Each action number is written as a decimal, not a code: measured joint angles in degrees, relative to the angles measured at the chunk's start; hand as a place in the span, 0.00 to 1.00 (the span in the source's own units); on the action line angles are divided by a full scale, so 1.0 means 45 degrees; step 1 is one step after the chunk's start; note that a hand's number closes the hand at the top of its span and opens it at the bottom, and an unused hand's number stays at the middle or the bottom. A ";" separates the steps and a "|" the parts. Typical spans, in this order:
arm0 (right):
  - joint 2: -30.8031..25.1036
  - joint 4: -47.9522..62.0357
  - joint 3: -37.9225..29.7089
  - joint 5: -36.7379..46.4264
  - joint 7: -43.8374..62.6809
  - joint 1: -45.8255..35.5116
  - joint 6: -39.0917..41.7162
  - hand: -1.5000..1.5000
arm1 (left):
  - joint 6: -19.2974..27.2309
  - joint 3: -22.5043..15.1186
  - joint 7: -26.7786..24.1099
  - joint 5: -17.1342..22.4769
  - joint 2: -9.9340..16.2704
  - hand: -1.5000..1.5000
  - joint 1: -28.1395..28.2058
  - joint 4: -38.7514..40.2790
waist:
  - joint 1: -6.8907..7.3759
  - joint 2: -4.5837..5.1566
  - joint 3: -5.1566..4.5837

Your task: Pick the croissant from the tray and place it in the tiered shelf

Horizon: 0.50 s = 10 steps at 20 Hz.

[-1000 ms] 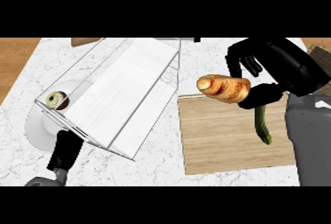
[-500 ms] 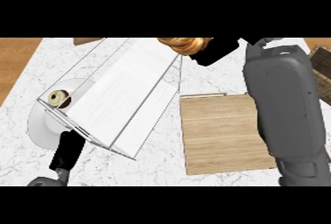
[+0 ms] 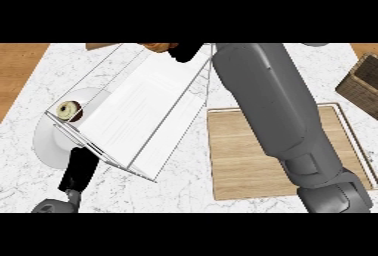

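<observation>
While the right robot hand [image 3: 186, 50] curls around the golden-brown croissant [image 3: 156, 47] at the view's top edge, above the white tiered shelf [image 3: 140, 112], the wooden tray [image 3: 251, 155] lies beside it on the marble counter [image 3: 184, 185]. The left robot hand [image 3: 77, 170] is low beside the shelf; whether it is clenched, I cannot tell.

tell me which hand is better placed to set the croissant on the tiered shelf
Right. The right hand already holds the croissant above the far end of the tiered shelf. The left hand sits low by the shelf's near corner, over the white plate, carrying nothing.
</observation>
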 measured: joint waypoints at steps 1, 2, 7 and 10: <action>0.0053 0.0599 -0.0002 0.0096 -0.0296 -0.0225 -0.0252 1.00 | 0.0019 -0.0029 0.0044 -0.0051 -0.0044 0.50 0.0015 -0.0051 | 0.0031 0.0010 -0.0001; 0.0098 0.1044 0.0081 0.0116 -0.0497 -0.0358 -0.0415 1.00 | -0.0006 -0.0031 -0.0018 -0.0095 -0.0046 0.50 0.0120 -0.0103 | 0.0031 0.0007 0.0000; 0.0143 0.3306 0.1207 -0.0493 -0.0808 -0.1231 -0.1464 1.00 | -0.0021 -0.0207 0.0329 -0.0292 -0.0236 0.50 0.0052 -0.0456 | 0.0271 0.0027 0.0014; 0.0095 0.4402 0.1852 -0.1042 -0.0975 -0.1723 -0.1697 1.00 | -0.0213 -0.0097 0.0358 -0.0230 -0.0263 0.50 -0.0205 -0.0308 | 0.0393 0.0034 0.0029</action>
